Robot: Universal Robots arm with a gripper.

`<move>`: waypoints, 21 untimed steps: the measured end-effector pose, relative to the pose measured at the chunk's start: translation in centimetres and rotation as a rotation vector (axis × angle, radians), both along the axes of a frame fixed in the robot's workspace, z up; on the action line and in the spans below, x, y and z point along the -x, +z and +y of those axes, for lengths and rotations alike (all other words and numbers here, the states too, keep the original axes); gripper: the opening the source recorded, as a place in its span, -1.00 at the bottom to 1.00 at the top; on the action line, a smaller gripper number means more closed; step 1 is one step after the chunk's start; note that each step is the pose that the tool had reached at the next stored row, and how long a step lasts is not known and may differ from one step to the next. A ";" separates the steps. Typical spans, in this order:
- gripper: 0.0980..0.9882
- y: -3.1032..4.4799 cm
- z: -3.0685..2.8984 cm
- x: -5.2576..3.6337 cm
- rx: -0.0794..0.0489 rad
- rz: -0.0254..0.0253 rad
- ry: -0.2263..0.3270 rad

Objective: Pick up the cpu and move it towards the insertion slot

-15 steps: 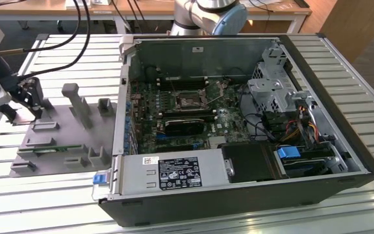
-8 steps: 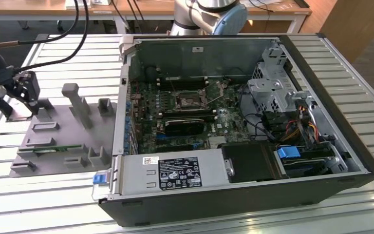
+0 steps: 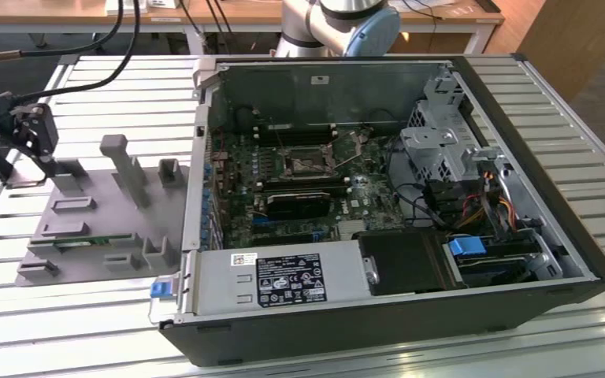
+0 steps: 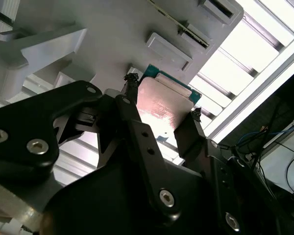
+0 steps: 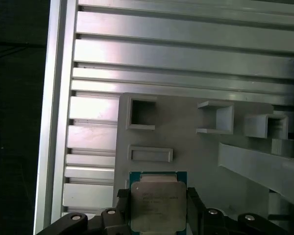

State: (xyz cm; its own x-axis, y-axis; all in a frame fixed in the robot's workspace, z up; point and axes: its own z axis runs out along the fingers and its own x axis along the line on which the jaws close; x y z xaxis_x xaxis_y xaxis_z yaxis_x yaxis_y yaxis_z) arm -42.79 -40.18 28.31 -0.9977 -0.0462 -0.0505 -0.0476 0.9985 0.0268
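- The cpu is sitting clamped between the two fingers of the gripper; in both wrist views its silvery metal top is facing the camera, with a green board edge showing around it
- It is square, so no long axis is standing out; in the first wrist view its sides are running parallel to the edges of the grey fixture behind it, and the printed face is lying flat-on to that camera
- In the second wrist view the cpu is appearing tilted, one corner pointing away from the wrist, pinkish light glancing off its top
- The gripper is closing only as far as the chip's width; each finger is pressing on one of two opposite edges, the other two edges staying free
- The chip is hanging above the fixture, not touching it
- In the exterior view the gripper is hovering at the exterior view's left, over the far-left end of the fixture; a green strip is lying nearer the fixture's front
- The slot is lying well apart, toward the exterior view's right, on the motherboard inside the open case; a black heatsink is sitting just beside it
- Fixture and case are both resting on a slatted metal table
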 end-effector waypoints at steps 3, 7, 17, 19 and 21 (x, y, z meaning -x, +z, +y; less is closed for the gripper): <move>0.00 0.57 0.00 0.00 0.000 -0.0003 0.000; 0.00 1.31 0.00 0.00 0.000 -0.0007 0.000; 0.00 3.34 0.00 0.00 0.000 -0.0017 0.000; 0.00 3.81 0.00 0.00 0.000 -0.0019 0.000; 0.00 4.27 0.00 0.00 0.000 -0.0024 0.000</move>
State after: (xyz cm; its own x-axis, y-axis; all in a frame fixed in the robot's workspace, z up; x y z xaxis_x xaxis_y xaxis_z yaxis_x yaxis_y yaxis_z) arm -42.79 -40.18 32.59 -0.9975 -0.0463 -0.0530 -0.0477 0.9985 0.0267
